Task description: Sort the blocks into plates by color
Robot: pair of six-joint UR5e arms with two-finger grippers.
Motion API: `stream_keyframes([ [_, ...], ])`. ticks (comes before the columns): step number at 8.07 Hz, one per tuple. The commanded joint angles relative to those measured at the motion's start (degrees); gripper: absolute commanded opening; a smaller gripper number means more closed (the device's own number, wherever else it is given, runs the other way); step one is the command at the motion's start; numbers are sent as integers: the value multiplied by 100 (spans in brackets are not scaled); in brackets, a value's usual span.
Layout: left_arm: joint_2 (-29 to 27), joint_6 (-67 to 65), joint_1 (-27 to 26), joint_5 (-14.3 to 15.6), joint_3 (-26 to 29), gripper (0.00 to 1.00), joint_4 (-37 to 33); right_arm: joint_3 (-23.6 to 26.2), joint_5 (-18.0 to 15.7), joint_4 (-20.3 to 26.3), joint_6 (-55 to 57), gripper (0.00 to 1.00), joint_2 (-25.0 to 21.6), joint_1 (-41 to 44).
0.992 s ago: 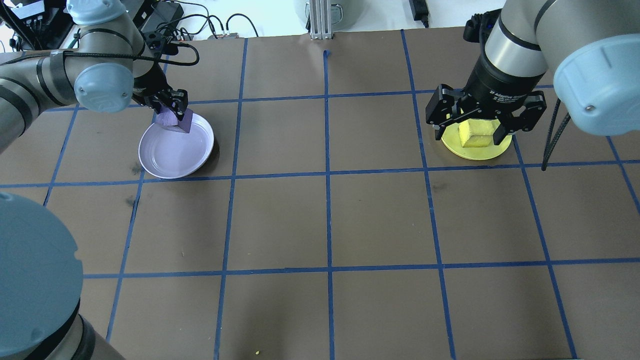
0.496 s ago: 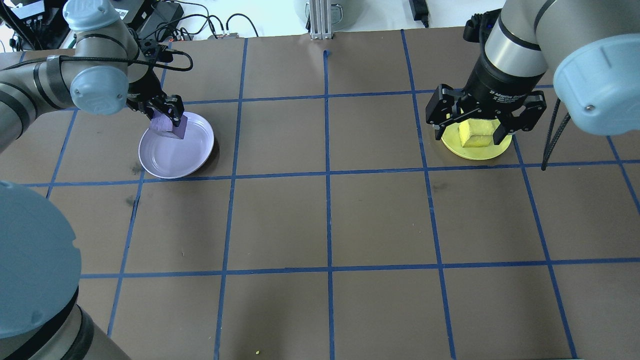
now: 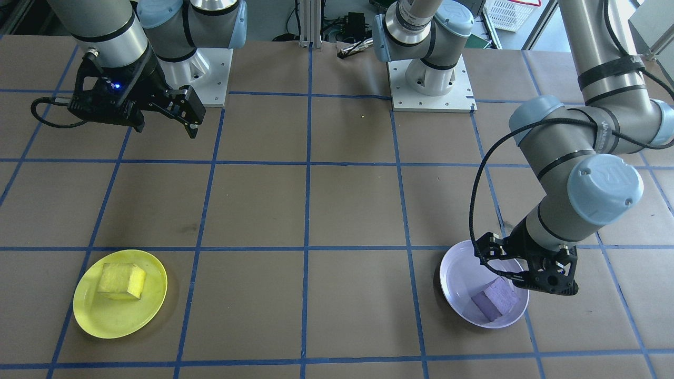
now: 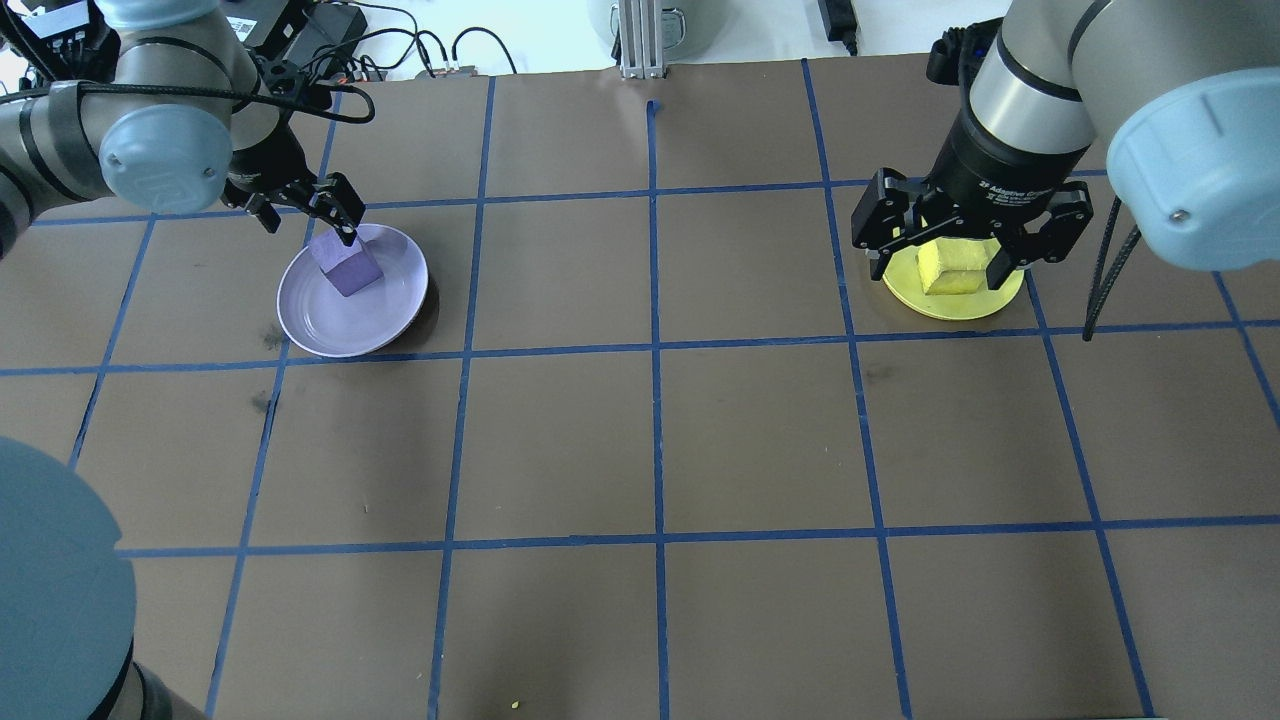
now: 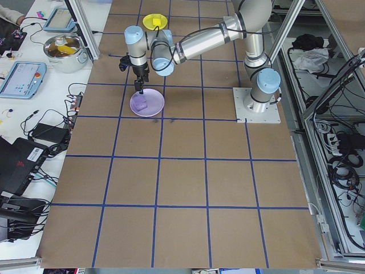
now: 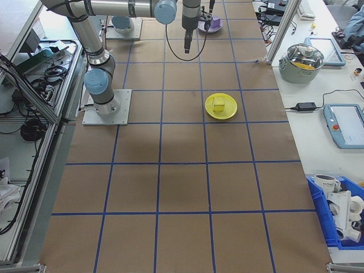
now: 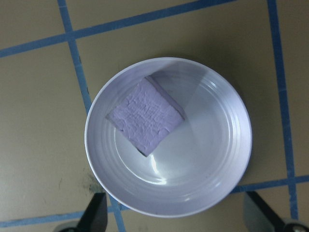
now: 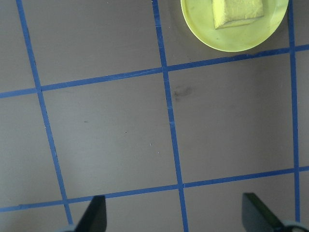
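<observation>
The light purple block (image 4: pixel 347 265) lies tilted in the lavender plate (image 4: pixel 340 330), also clear in the left wrist view as block (image 7: pixel 146 115) and plate (image 7: pixel 217 159). My left gripper (image 4: pixel 305 210) hangs open well above the plate's far-left rim, holding nothing. The yellow block (image 3: pixel 122 280) rests in the yellow plate (image 3: pixel 113 318). My right gripper (image 3: pixel 166 129) is open and empty, raised high and set back toward the robot's base. In its wrist view the yellow plate (image 8: pixel 231 41) and block (image 8: pixel 239 12) sit at the top edge.
Brown table paper carries a blue tape grid (image 4: pixel 655 345). A tiny yellow crumb (image 4: pixel 514 705) lies near the front edge. Cables and electronics (image 4: pixel 330 40) crowd the far-left corner. A side bench holds a metal pot (image 6: pixel 304 57) and tablets.
My left gripper has opened and let go of the purple block, which now lies in the lavender plate, and has risen slightly. The right arm has not moved.
</observation>
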Motion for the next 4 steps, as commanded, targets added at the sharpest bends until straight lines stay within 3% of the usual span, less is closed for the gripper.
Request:
stream_keyframes([
  [1, 805, -846, -113, -63, 34, 100, -865, 0, 6, 0, 0, 100, 0, 0],
  [4, 1589, -2199, -780, -204, 43, 100, -1377, 0, 6, 0, 0, 100, 0, 0],
])
